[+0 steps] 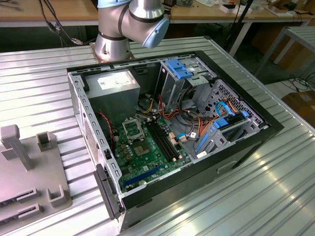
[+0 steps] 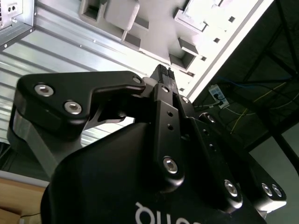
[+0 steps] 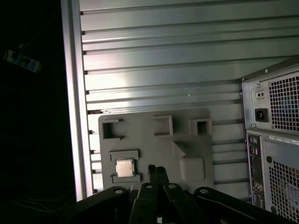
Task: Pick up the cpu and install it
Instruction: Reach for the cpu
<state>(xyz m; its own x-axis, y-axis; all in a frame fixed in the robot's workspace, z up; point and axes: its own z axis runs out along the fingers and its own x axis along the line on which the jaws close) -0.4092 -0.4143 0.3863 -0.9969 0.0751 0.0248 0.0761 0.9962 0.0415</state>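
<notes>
The cpu [image 3: 124, 167], a small square chip with a silver-grey face, lies flat in a shallow recess of the grey fixture plate [image 3: 154, 140] in the first wrist view. My gripper [image 3: 158, 170] hangs well above that plate, its black fingertips pressed together with nothing between them; the tips point just beside the cpu. In the second wrist view the gripper [image 2: 163, 71] shows the same closed tips over the plate [image 2: 154, 28]. The open computer case [image 1: 172, 123] holds a green motherboard [image 1: 147, 157] with an empty socket [image 1: 133, 129] near its back.
The arm's base [image 1: 115, 42] stands behind the case on the ribbed metal table [image 1: 275, 196]. The fixture plate [image 1: 29, 182] has raised blocks and sits at the exterior view's left. The case's rear panel [image 3: 275, 140] is close to the plate. Cables and drive cages fill the case's right half.
</notes>
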